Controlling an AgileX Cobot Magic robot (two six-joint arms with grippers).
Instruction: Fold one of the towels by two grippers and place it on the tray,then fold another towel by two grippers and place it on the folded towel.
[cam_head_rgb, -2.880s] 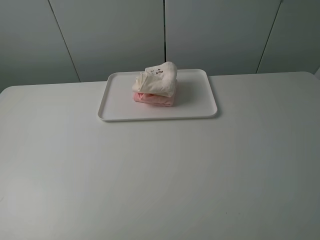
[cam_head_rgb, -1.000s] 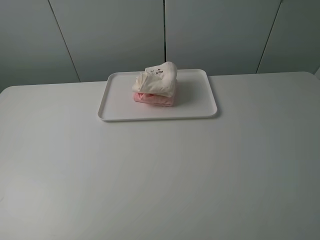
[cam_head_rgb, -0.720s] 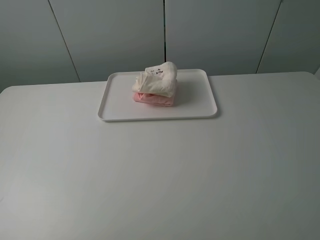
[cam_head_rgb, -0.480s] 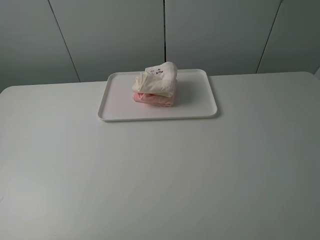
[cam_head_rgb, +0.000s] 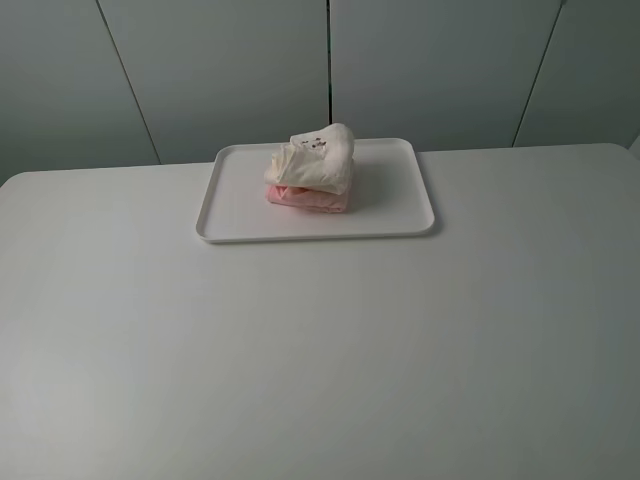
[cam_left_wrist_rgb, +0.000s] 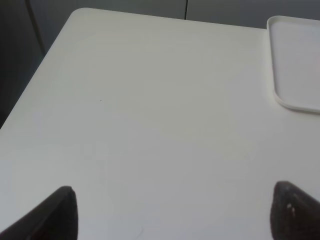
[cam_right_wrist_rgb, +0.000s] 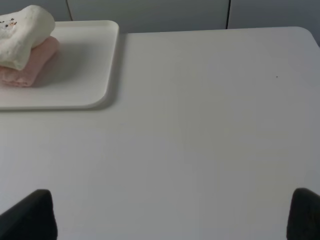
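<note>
Nothing has moved since earlier. Cream towel (cam_head_rgb: 313, 158) sits on pink towel (cam_head_rgb: 306, 197), on tray (cam_head_rgb: 400, 215) far centre. Both claws, left (cam_left_wrist_rgb: 172, 212) and right (cam_right_wrist_rgb: 172, 215), gape empty. Risk: loosely folded top towel unrolling or sliding off.

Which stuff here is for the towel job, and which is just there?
For the job:
pink towel
cream towel, stacked on the pink one
tray
left gripper, open
right gripper, open

Just there:
table
wall panels
</note>
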